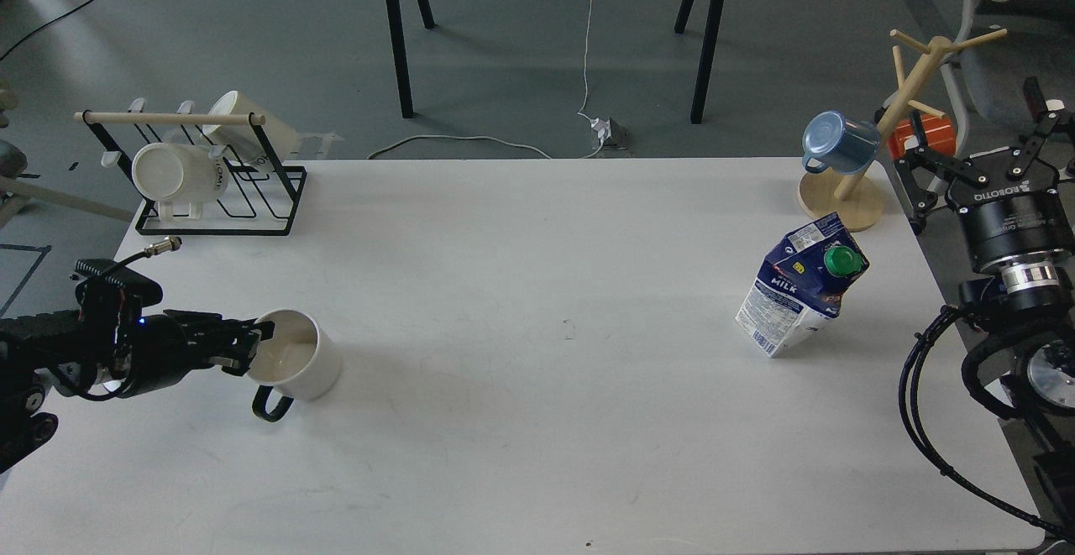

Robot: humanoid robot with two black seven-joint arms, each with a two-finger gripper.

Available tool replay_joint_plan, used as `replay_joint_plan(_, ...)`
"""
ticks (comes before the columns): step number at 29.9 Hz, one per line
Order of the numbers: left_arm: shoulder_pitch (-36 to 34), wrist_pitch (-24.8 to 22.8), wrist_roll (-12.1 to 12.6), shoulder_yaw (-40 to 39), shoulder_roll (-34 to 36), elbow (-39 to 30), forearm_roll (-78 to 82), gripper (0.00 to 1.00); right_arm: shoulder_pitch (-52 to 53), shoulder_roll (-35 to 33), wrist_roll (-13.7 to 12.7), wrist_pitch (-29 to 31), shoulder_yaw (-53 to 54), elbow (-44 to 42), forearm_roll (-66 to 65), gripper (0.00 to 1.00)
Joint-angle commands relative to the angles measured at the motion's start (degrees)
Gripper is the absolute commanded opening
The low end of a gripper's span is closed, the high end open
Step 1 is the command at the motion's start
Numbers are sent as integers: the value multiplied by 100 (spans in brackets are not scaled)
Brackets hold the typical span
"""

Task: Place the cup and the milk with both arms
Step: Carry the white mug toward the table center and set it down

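At lower left, my left end effector (252, 345) clamps the cup (296, 364) rim on the worktop (537, 286), its fingertips partly hidden. At right, the milk (799, 286) stands upright before a mug tree (873, 118). My right end effector (974, 152), fingers apart, hovers at the right edge.

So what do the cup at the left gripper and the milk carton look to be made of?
Cup: likely glazed ceramic, with smooth glossy white walls, a thick rim and a thin black handle. Milk: apparently coated paperboard, with creased printed blue-and-white panels and a folded gable top; its green cap looks like plastic.
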Motion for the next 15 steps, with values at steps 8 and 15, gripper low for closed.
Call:
replay_joint_plan(8, -1359, -1345, 317, -2, -797, -706, -1, 0, 121, -70, -5, 0, 73, -69, 0, 99)
replay_joint_plan(15, -1642, -2028, 1690, 16, -2608, -689, 754, 0, 1473, -8, -14, 0, -392, -762, -9, 99)
